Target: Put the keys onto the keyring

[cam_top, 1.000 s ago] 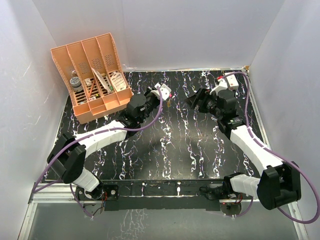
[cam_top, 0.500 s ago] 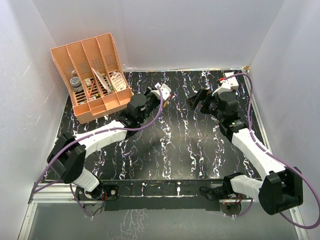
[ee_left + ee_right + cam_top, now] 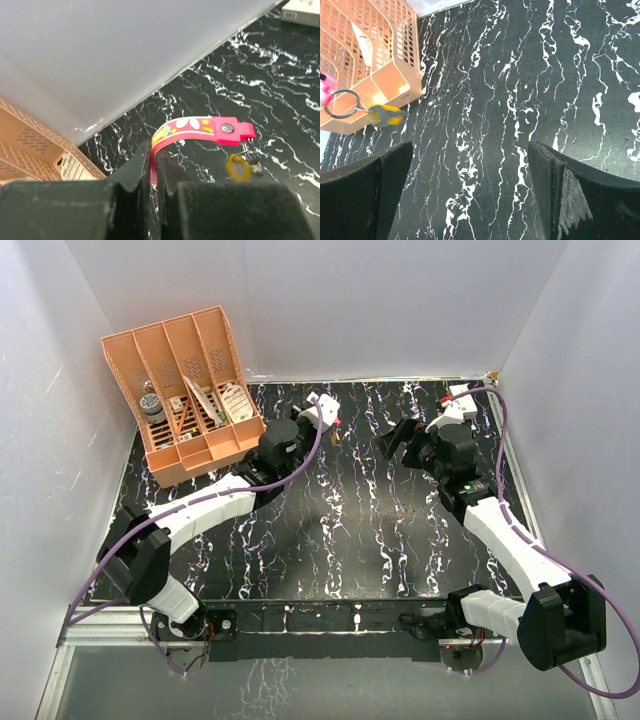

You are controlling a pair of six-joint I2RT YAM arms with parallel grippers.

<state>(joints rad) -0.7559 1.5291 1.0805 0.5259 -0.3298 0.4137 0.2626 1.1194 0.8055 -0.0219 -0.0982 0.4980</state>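
Keyring [image 3: 200, 129] and key [image 3: 239, 167] both hang in the air off my left arm, above the dark marbled table [image 3: 530, 90] toward its back edge.

Working across from the left: the orange desk rack [image 3: 190, 390] stands in the back-left corner, well apart from the action. Next comes my left gripper [image 3: 154, 162], clamped narrow on the lower end of the pink strap, flat faces between the pads. The strap arcs up and away from the fingers, so I judge it soft and bendy; whatever hangs off it will likely sway with any wrist move. At its far end, past the snap, the thin dark ring [image 3: 250, 150] dangles, and the small yellow key appears to hang from it. From the wrist views I cannot tell whether it is fully threaded or only caught.

The key looks light, hard and slick, and far smaller than my pads. If I must take it, I would pinch its flat sides, not its edges, and close gently so it does not squirt out. The ring is too thin to grip well; I would steady the strap near the snap instead.

Further right, my right gripper [image 3: 470, 150] is spread wide and holds nothing, facing the ring from a short way off. A white box [image 3: 462, 396] lies in the back-right corner.
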